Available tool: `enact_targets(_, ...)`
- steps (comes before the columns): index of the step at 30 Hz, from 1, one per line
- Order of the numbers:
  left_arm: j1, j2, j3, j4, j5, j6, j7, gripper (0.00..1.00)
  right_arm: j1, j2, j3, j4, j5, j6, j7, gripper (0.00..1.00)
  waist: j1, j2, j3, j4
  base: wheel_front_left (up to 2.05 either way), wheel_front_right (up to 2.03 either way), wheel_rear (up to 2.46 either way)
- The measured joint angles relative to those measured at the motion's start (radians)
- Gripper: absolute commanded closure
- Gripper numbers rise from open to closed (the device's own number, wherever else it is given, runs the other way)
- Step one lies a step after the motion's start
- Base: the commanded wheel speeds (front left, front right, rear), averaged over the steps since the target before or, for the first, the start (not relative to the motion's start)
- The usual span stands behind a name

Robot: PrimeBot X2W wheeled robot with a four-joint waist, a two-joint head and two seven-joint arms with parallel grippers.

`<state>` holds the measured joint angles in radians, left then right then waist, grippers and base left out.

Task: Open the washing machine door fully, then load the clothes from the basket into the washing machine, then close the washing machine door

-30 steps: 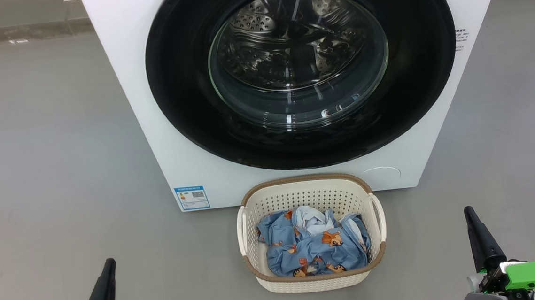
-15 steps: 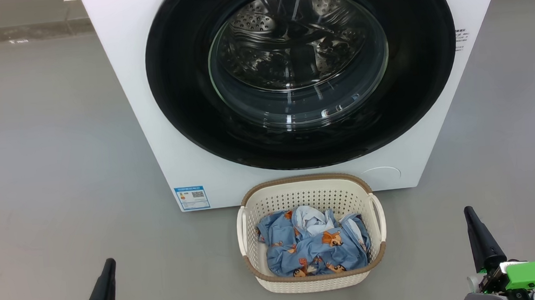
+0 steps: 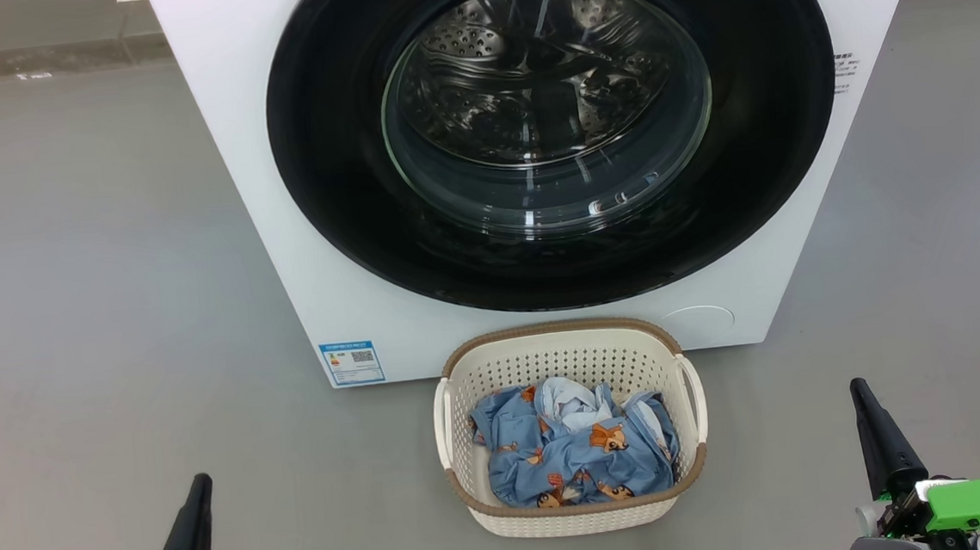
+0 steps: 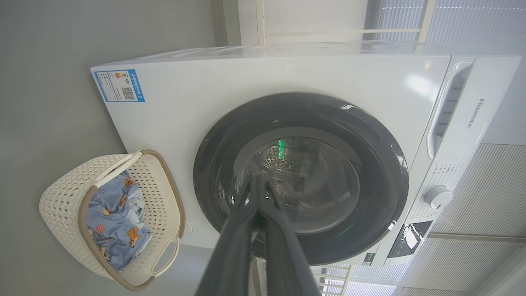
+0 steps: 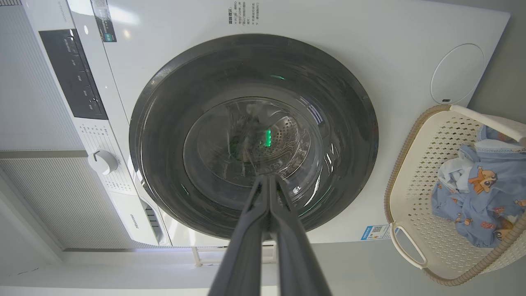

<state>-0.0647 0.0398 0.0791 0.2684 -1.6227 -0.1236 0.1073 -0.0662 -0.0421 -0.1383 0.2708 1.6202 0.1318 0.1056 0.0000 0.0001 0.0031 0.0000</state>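
As seen in the head view, the washing machine (image 3: 223, 156) is positioned in the upper centre of the frame, standing on the grey floor (image 3: 86, 295). The washing machine door (image 3: 338, 199) is seated closed against the white front, and the steel drum (image 3: 518, 66) is visible through its clear glass window. A blue label (image 3: 352, 362) is affixed at the lower left of the front panel.

The basket (image 3: 576, 521) is placed on the floor directly below the door in the frame, just beside the foot of the machine. The clothes (image 3: 572, 463) are contained inside it: light blue fabric printed with orange-brown animals, with a paler piece bunched near the top of the heap.

The left gripper (image 3: 201, 483) is located at the lower left of the frame and the right gripper (image 3: 857, 387) at the lower right, each pointing up the frame. Both are positioned well apart from the basket and from the door.

In the left wrist view, the fingers (image 4: 236, 255) are shown pressed together at the tips with nothing pinched between them, and the door window lies beyond them. The same condition is shown in the right wrist view, where the tips meet, nothing is held, and the door glass is centred beyond them.
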Motion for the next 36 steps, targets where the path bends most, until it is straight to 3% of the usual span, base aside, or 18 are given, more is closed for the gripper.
enact_targets(36,0.0,0.0,0.0,0.0,0.0,0.0,0.0,1.0,0.0,0.0,0.0,0.0,0.0,0.0,0.0,1.0,0.0001,0.0,0.0,0.0,0.0,0.0,0.0)
